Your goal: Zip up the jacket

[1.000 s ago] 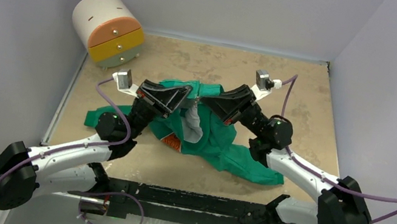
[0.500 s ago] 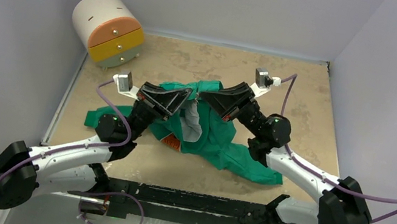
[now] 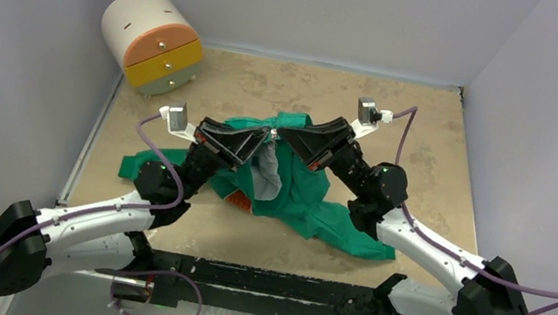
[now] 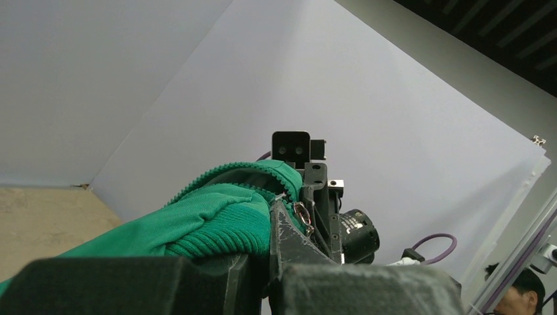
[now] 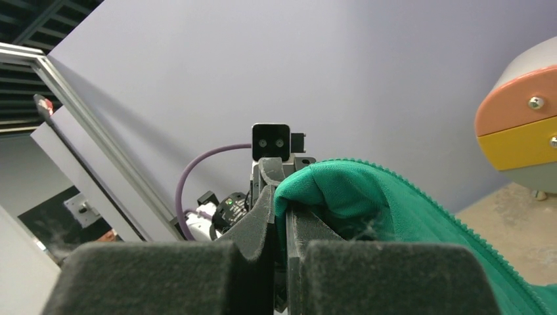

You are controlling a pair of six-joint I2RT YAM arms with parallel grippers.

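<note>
Closer together now, left hand (image 3: 263,136) and right hand (image 3: 287,133) pinch the jacket (image 3: 309,202).

Both arms reached inward, wrists raised, tips almost meeting. The left gripper (image 3: 264,135) pointed toward 3 o'clock, the right gripper (image 3: 287,131) toward 9 o'clock. Each was clamped on jacket (image 3: 305,188) fabric.

The left arm (image 3: 96,216) and the right arm (image 3: 426,246) each have long white parts with fat black round joints. A thin purple cable (image 3: 148,134) loops along each arm. The left gripper (image 3: 266,135) and the right gripper (image 3: 283,133) are black and pointy, with rough dark grey fingers (image 5: 257,216). A small grey boxy camera (image 3: 367,110) sits on a white holder by each one. Tiny green lights (image 3: 160,163) seem to glow on the joints. A black bar (image 3: 271,282) joins both bases at the near edge.
</note>
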